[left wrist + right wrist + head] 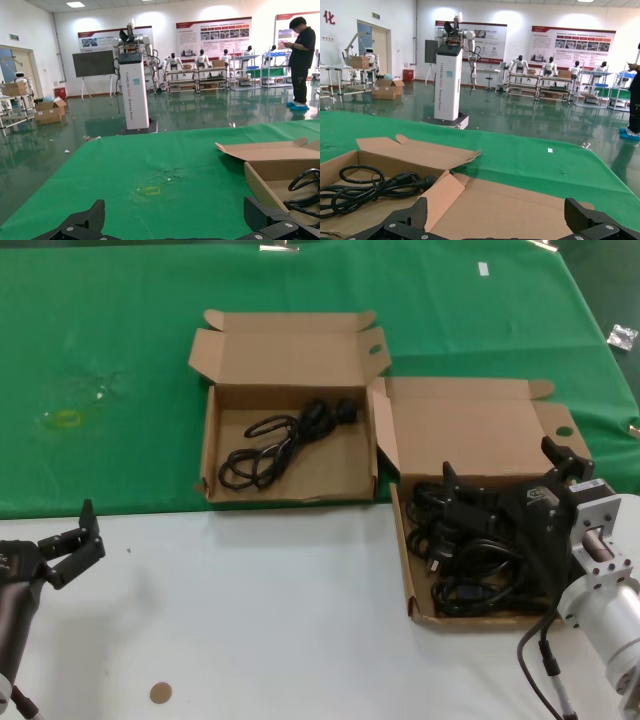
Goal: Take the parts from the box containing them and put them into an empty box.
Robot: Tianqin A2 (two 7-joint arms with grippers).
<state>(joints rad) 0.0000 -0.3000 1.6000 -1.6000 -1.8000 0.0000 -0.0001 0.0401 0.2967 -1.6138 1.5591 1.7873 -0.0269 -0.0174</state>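
The box holding the parts (402, 540) lies at the right with several black power cords (470, 560) piled in it. My right gripper (505, 472) hovers over that pile, open and empty; in the right wrist view (497, 216) its fingers frame the box's open lid (520, 200). The other box (212, 440) lies to the left of it, lid open, with one looped black cord (285, 440) inside, also seen in the right wrist view (360, 190). My left gripper (78, 545) is parked open and empty at the near left, clear of both boxes.
Both boxes sit at the near edge of a green cloth (100, 390); white table (250, 620) lies in front. A small brown disc (161, 693) lies on the white surface. A yellow mark (67, 419) shows on the cloth at the left.
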